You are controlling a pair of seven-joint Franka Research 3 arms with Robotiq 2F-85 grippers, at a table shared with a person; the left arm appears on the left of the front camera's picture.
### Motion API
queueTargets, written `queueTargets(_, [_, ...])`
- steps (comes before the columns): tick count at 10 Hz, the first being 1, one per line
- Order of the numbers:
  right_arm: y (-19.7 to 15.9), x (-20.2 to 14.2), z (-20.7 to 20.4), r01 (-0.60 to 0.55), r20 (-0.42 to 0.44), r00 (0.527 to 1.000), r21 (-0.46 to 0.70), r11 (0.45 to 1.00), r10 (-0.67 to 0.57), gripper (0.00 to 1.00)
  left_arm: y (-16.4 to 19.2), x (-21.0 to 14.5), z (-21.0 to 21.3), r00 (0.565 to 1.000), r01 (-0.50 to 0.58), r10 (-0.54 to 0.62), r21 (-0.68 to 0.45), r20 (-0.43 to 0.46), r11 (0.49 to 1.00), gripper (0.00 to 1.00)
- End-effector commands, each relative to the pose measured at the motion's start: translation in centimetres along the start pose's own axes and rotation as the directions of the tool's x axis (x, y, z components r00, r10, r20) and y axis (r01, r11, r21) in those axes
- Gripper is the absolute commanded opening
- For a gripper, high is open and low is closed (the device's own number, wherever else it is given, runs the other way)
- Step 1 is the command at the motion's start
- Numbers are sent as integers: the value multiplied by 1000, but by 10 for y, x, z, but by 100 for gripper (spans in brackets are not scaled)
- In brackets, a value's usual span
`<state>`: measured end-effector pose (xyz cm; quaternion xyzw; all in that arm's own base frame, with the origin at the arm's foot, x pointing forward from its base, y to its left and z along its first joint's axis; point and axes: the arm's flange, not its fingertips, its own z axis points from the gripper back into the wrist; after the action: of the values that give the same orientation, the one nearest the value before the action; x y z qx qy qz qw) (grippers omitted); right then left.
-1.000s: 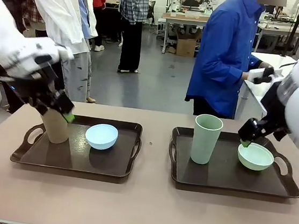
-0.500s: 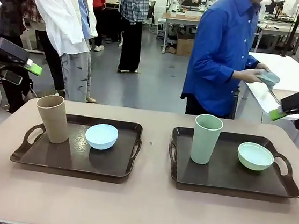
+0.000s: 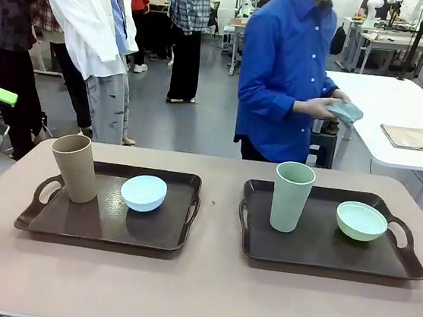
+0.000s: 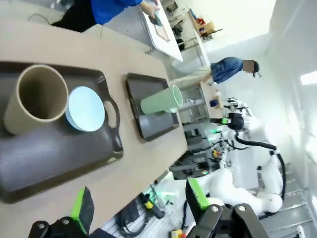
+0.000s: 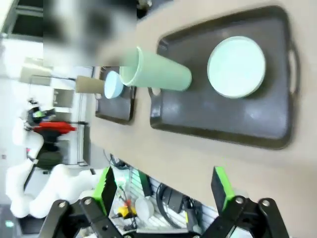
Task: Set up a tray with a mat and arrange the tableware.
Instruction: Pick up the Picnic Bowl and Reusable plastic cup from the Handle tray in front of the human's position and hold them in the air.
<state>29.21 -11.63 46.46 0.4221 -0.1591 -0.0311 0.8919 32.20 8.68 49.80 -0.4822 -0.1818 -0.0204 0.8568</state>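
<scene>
While both tools hang clear of the desk (image 3: 196, 294), the tableware stands set out in two pairs. Left tray (image 3: 112, 225): tan cup (image 3: 75, 167) at its left end, blue bowl (image 3: 143, 193) near it toward the middle, not touching. Right tray (image 3: 316, 245): green cup (image 3: 292, 196) at its left end, green bowl (image 3: 361, 221) by the right handle, the two well apart. Left tool (image 4: 139, 203): fingers apart, nothing between them. Right tool (image 5: 163, 187): likewise spread and empty. Judgement: the arranging looks done or close to it, since each tray carries one cup and one bowl. The mat is the open item, as both tray floors read bare and dark, with no mat to be made out under the ware. A folded tan cloth (image 3: 415, 138) lies on the white desk (image 3: 371, 100) behind, possibly the mat; this cannot be confirmed. At the far side, a person's hand (image 3: 318, 108) holds a small blue-grey cloth (image 3: 347, 111). Orientation: both cups stand upright, long axis vertical, mouths up. Both bowls sit open side up; being round, they have no long axis. Each tray's long axis runs along the desk's near edge, with its handles at the short ends.
</scene>
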Motion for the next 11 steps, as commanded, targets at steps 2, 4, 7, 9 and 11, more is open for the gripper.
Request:
queueTargets(2, [-35,-40,-32,94,-54,994,-30,995,-96,100,18,19,-15,995,-84,86,34,-59,996,100])
queueTargets(4, [-38,-39,-29,130,-42,990,-59,990,-133,100,21,20,-24,991,-98,104,79,-84,992,100])
queueTargets(7, [-32,-40,-27,110,-25,993,-59,992,-111,100,23,9,-16,988,-106,124,178,-90,978,100])
queueTargets(9, [-19,-41,-23,74,-7,997,-64,995,-75,100,29,5,-11,985,-107,135,233,-107,967,100])
queueTargets(11, [-13,-40,-22,61,-4,998,-73,995,-61,100,36,5,-13,979,-111,153,280,-137,954,100])
